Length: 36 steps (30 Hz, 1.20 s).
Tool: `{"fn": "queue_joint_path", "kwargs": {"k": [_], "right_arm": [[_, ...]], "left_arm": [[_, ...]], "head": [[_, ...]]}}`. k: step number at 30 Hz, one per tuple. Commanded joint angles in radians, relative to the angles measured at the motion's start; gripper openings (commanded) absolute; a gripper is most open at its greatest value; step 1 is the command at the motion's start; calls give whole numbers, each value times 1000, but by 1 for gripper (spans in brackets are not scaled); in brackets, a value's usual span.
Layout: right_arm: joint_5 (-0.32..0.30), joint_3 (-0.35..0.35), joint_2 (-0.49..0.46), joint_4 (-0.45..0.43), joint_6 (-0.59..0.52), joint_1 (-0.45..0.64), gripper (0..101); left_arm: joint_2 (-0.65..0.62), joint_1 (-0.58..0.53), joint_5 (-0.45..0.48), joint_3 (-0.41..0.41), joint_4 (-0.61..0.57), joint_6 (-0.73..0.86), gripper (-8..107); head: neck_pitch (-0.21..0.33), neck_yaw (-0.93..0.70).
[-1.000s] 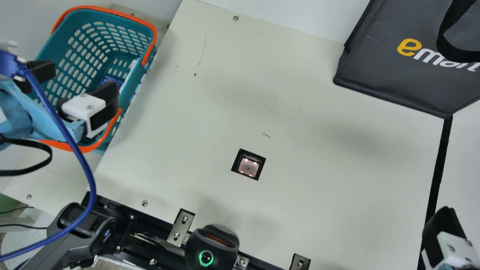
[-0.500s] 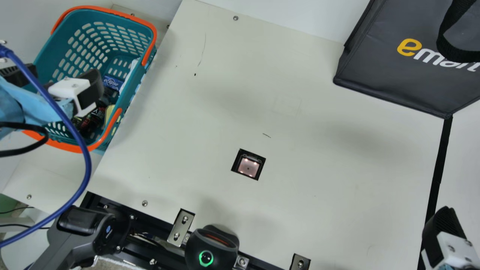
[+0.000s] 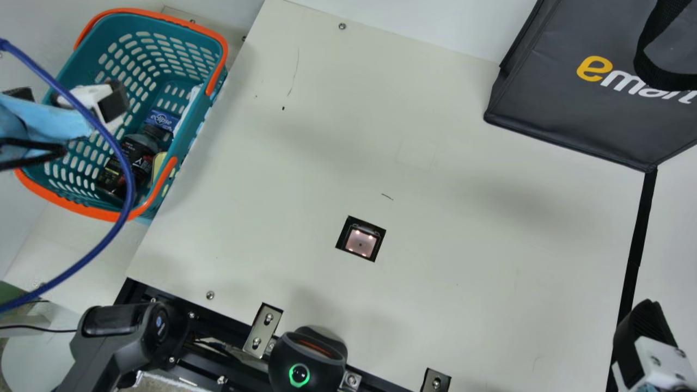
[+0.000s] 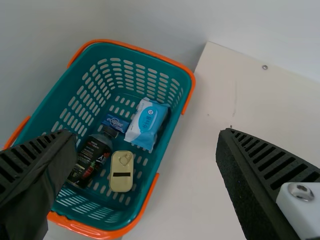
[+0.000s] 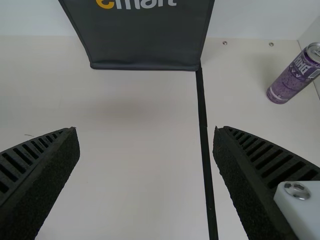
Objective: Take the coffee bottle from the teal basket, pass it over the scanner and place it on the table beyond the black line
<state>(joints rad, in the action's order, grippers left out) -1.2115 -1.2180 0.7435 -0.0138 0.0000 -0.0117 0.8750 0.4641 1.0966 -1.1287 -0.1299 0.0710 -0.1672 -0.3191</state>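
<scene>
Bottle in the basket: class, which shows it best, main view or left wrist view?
The left wrist view: the bottle shows its cap and label clearly inside the basket. The main view shows it too, but a blue cable crosses in front.

A dark plastic coffee bottle with a black cap and a mostly black printed label [image 4: 90, 159] lies on its side, capped, on the floor of an upright teal perforated plastic basket with orange handles [image 3: 81, 68]. The basket stands just beside a flat cream surface [image 3: 463, 228]. A lit square scanner window [image 3: 360, 243] is set into that surface, well apart from a long, thin black line [image 3: 640, 228].
</scene>
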Motion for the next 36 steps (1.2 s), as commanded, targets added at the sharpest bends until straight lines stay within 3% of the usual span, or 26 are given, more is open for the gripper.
{"fn": "queue_joint_path", "kwargs": {"k": [1,9,15,24,36], "right_arm": [[0,0,0,0,0,0,95],[0,0,0,0,0,0,95],[0,0,0,0,0,0,95],[0,0,0,0,0,0,95],[0,0,0,0,0,0,95]], "left_arm": [[33,98,-13,0,-41,93,90],[175,290,-48,-23,-163,356,90],[268,361,-53,-44,-213,511,90],[385,369,-59,-55,-218,653,90],[555,290,-70,-72,-167,736,90]], "head": [[29,-2],[29,-2],[29,-2],[29,-2],[29,-2]]}}
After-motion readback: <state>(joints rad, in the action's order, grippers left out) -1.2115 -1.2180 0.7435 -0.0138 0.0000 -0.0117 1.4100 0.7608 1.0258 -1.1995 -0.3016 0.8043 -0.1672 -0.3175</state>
